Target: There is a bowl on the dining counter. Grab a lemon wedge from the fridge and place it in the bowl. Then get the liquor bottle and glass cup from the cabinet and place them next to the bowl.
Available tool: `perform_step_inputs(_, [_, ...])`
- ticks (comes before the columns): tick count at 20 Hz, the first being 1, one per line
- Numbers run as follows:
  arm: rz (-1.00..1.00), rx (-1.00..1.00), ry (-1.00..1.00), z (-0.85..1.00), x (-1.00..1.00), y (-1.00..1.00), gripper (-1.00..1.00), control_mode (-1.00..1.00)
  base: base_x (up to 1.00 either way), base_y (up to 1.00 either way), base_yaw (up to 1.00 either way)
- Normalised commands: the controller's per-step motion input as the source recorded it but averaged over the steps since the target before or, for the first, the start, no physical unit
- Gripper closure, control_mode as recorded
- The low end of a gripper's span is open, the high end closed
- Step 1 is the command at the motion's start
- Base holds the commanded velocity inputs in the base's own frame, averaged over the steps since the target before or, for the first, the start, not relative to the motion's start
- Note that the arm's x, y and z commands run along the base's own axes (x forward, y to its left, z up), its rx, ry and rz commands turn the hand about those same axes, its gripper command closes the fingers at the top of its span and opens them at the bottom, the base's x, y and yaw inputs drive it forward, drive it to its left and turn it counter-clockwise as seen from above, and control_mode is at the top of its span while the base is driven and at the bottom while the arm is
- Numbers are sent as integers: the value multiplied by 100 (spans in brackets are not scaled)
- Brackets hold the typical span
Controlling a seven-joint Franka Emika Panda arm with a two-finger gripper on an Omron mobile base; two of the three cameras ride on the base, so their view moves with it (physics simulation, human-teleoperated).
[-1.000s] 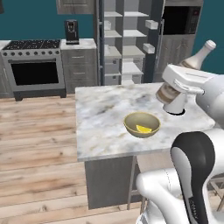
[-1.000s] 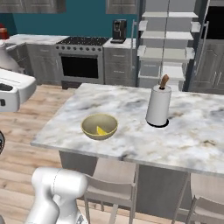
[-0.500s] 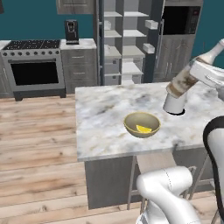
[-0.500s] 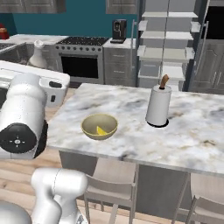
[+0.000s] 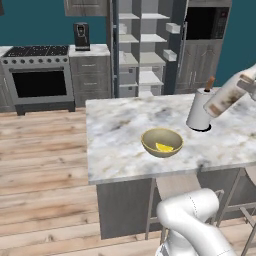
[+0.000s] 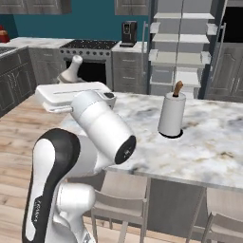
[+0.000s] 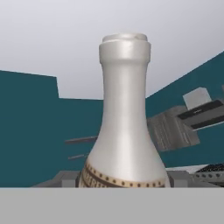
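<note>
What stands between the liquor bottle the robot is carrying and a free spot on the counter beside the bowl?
The paper towel roll stands on the counter to the right of the bowl, not between it and the tilted liquor bottle. The marble left of and in front of the bowl looks free.

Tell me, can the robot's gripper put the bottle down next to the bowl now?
Probably yes. The liquor bottle hangs tilted over the counter, and bare marble lies around the bowl; only the paper towel roll stands near.

Teal walls (image 5: 30, 20), wood floor (image 5: 40, 150), marble island (image 5: 115, 130), grey stove (image 5: 37, 75).
</note>
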Motion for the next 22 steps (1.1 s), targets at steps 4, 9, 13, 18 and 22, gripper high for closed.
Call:
perform_step_inputs(4, [17, -13, 0, -43, -1, -35, 100, -100, 0, 0, 0])
perform_step_inputs(9, [8, -15, 0, -38, 0, -36, 100, -100, 0, 0, 0])
perform_step_inputs(13, [1, -19, 0, -40, 0, -30, 100, -100, 0, 0, 0])
perform_step_inputs(18, [0, -18, 1, -51, 11, -26, 100, -100, 0, 0, 0])
perform_step_inputs(22, [0, -16, 4, -52, 20, -24, 100, -100, 0, 0, 0])
